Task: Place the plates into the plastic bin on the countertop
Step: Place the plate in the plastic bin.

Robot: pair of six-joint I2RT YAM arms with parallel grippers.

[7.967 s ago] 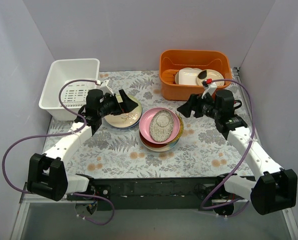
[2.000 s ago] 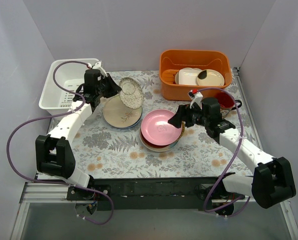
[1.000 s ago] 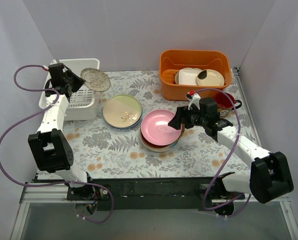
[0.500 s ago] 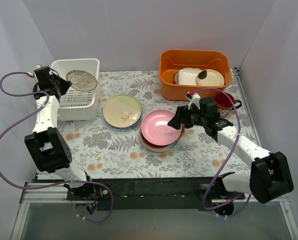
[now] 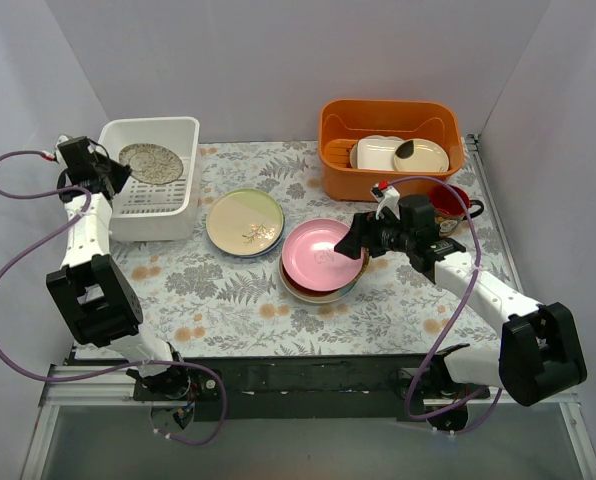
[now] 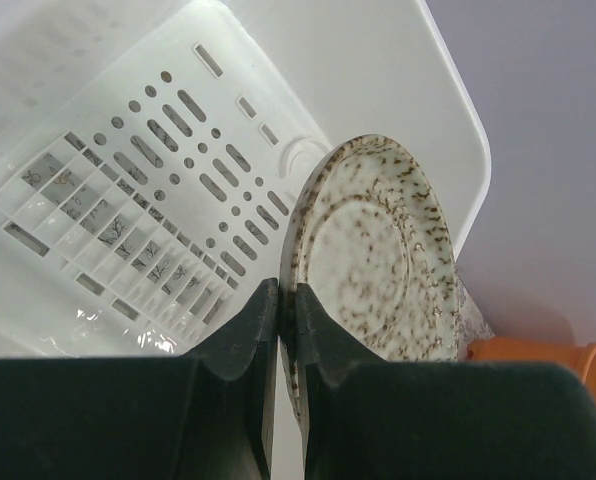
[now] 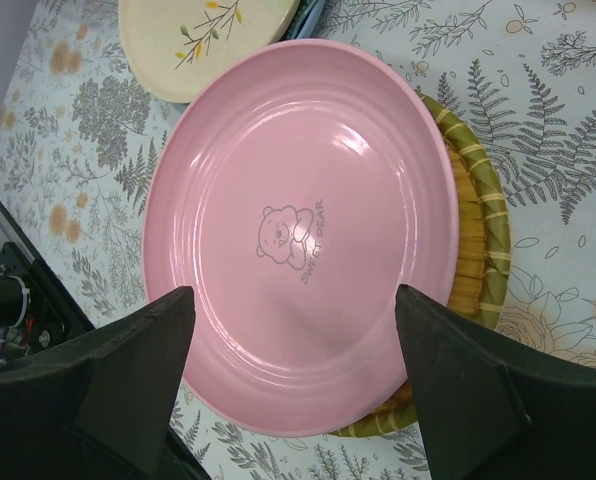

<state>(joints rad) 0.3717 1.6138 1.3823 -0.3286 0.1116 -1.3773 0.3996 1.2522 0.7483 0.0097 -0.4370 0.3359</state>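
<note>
My left gripper is shut on the rim of a silvery white speckled plate, holding it inside the white plastic bin. The left wrist view shows the plate on edge above the bin's slotted bottom, pinched at my gripper. My right gripper stands open just above the pink plate that tops a stack on the countertop. In the right wrist view the pink plate lies between my gripper's fingers, on a yellow woven-look plate. A cream-green plate lies left of the stack.
An orange tub with cream dishes stands at the back right. A red mug sits in front of it, close behind my right arm. Grey walls close in the left, back and right sides.
My left arm has swung the speckled plate left, from on top of the pink plate to inside the bin. The right arm has moved down over the pink plate.
</note>
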